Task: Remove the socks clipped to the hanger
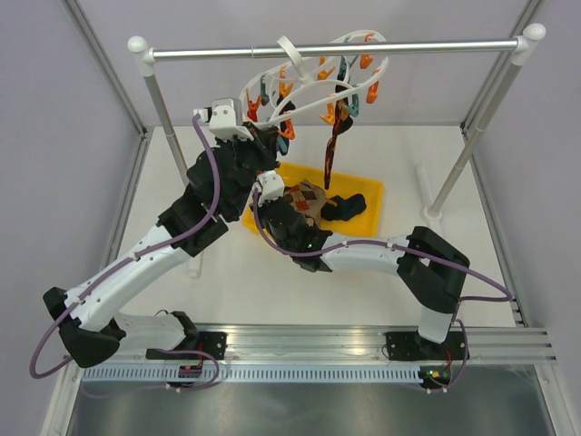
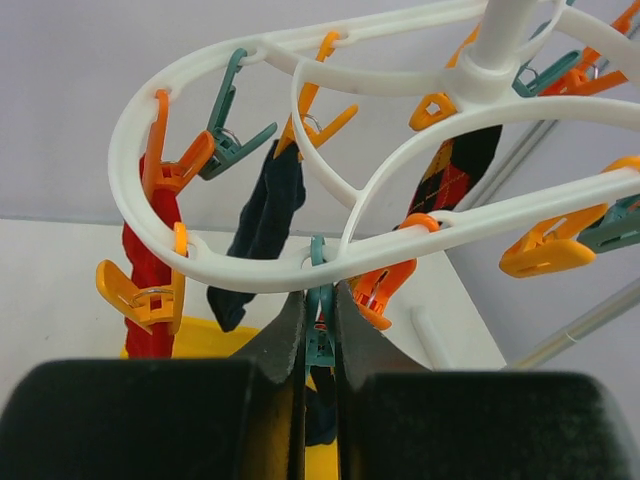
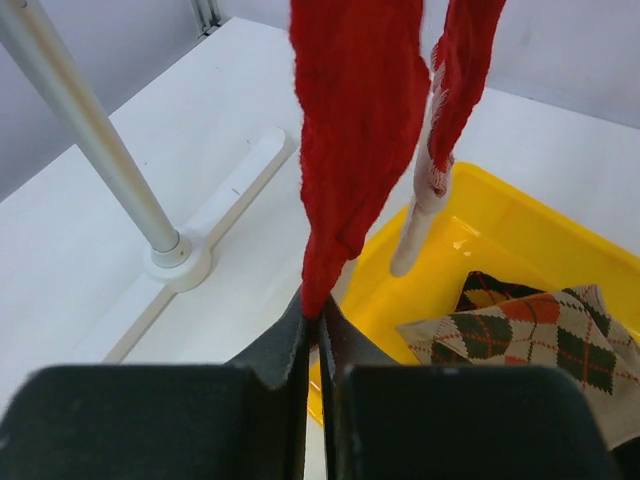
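Observation:
The white oval hanger (image 2: 250,270) hangs from the silver rail with orange and teal pegs round its rings. My left gripper (image 2: 320,300) is shut on a teal peg (image 2: 320,335) on the near ring. Beside that peg hang a red sock (image 2: 150,330), a dark navy sock (image 2: 265,215) and a dark argyle sock (image 2: 455,180). In the right wrist view my right gripper (image 3: 318,312) is shut on the lower tip of a red sock (image 3: 355,130). Another red sock with a beige toe (image 3: 415,230) dangles next to it.
A yellow tray (image 1: 368,195) under the hanger holds a beige argyle sock (image 1: 307,198) and a dark sock (image 1: 349,207). The silver rail (image 1: 336,50) spans the back on two posts. One post (image 3: 90,150) and its white foot (image 3: 180,265) stand left of my right gripper.

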You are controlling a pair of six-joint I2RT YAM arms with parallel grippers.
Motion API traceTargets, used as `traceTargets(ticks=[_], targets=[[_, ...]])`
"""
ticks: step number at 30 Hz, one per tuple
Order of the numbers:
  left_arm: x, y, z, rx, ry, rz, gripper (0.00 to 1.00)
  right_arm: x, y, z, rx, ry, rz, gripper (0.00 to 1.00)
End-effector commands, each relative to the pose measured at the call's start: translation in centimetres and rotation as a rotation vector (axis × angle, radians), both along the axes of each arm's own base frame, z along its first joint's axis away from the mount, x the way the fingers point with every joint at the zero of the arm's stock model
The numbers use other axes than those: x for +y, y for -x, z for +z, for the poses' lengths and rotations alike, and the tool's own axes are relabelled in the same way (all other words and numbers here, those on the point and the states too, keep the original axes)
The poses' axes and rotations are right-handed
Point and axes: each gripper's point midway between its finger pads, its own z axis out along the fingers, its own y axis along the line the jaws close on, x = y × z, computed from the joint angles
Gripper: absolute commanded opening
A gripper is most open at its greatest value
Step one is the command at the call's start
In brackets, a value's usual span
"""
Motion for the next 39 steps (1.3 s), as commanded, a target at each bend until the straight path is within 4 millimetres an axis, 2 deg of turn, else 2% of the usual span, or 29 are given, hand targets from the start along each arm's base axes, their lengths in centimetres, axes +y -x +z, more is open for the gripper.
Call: traceTargets(ticks=[1,3,4,7,9,14,22,28,30,32,39], targets=[[-0.9,1.2,0.0,0.010,-0.037,-0.100,0.04,-0.7,-0.1,2.7,-0.038,-0.027,-0.025,0.05],[-1.0,1.5,-0.5,0.016,-0.049,-0.117,0.08,-1.2,0.2,3.0,-0.039,-0.027,-0.026,0.03],[-0.9,2.1,0.0,0.003,-0.042,-0.144,0.10,-1.3,0.3,3.0,-0.040,-0.028,-0.022,0.03],[-1.2,2.9,-0.2,-0.007,-0.054,-0.192,0.20,-1.8,0.7,3.1,-0.043,-0.024,-0.013,0.03],[-0.8,3.7,0.3,-0.028,-0.050,-0.216,0.31,-2.0,0.8,3.1,-0.045,-0.019,-0.013,0.03],[-1.3,5.9,1.6,-0.086,-0.053,-0.334,0.43,-2.4,0.9,3.3,-0.049,-0.012,-0.014,0.02],[-1.0,9.0,2.5,-0.164,-0.043,-0.457,0.50,-2.5,1.1,3.8,-0.051,-0.014,-0.006,0.02],[-0.4,10.5,3.1,-0.203,-0.032,-0.496,0.57,-2.6,1.1,3.8,-0.051,-0.008,-0.009,0.02],[0.0,10.5,2.9,-0.201,-0.026,-0.481,0.57,-2.6,1.1,3.7,-0.049,-0.005,-0.009,0.03],[1.4,10.3,3.1,-0.194,0.005,-0.422,0.57,-2.6,1.0,3.6,-0.048,-0.003,-0.011,0.02],[5.9,8.2,0.7,-0.113,0.070,-0.165,0.47,-2.5,1.0,3.6,-0.051,0.000,-0.012,0.02]])
